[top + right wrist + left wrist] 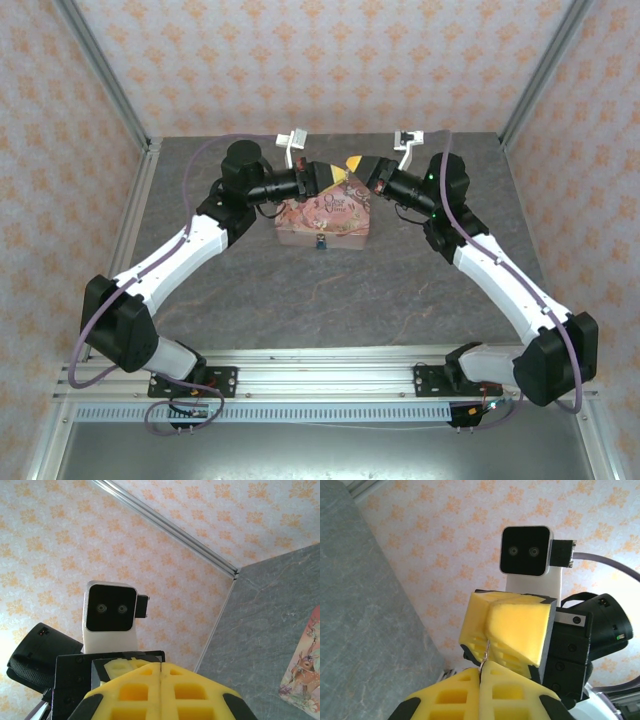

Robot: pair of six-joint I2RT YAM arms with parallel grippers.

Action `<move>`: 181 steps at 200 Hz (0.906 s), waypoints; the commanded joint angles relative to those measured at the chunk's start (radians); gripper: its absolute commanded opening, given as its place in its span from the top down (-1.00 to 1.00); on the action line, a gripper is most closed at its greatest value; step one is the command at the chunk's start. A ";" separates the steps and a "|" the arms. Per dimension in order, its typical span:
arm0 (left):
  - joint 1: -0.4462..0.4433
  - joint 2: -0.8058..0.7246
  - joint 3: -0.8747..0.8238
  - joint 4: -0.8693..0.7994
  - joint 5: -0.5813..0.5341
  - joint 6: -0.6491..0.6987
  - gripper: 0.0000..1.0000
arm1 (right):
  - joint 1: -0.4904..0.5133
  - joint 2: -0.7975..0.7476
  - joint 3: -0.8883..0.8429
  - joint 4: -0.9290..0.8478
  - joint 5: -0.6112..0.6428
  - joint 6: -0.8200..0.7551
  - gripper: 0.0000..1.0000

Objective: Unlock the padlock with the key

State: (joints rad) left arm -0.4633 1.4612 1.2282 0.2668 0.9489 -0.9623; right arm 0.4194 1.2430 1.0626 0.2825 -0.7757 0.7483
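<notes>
The teal padlock (321, 241) sits at the near face of the pink box (320, 215) on the counter (250, 300). Above the box's far edge, the left fingers (455, 695) clench the silvery key (485, 653), tip to tip with the right fingers (515, 625), which are also clenched shut.

Qty: 2 arms (175, 255) (500, 275), 2 grippers (L gripper (481, 672), R gripper (161, 670)), 1 pink box (325, 222), 1 padlock (320, 241), 1 key (485, 652), 1 table (330, 300).

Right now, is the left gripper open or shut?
Shut. The left gripper has its yellow fingers pressed together with no gap, and the thin silvery key sticks out of their seam.
</notes>
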 commanded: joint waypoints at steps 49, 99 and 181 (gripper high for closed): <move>-0.010 -0.045 0.055 -0.056 -0.061 0.042 1.00 | 0.014 -0.055 -0.057 0.042 0.065 0.010 1.00; -0.015 -0.012 0.032 0.092 -0.064 -0.064 0.81 | 0.033 -0.055 -0.108 0.120 0.188 0.059 1.00; -0.015 -0.004 0.024 0.098 -0.056 -0.071 0.66 | 0.042 -0.048 -0.098 0.130 0.205 0.059 1.00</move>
State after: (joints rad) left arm -0.4763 1.4624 1.2480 0.2741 0.8818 -1.0241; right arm 0.4557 1.2011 0.9680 0.3954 -0.5980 0.8120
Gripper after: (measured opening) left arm 0.166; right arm 0.044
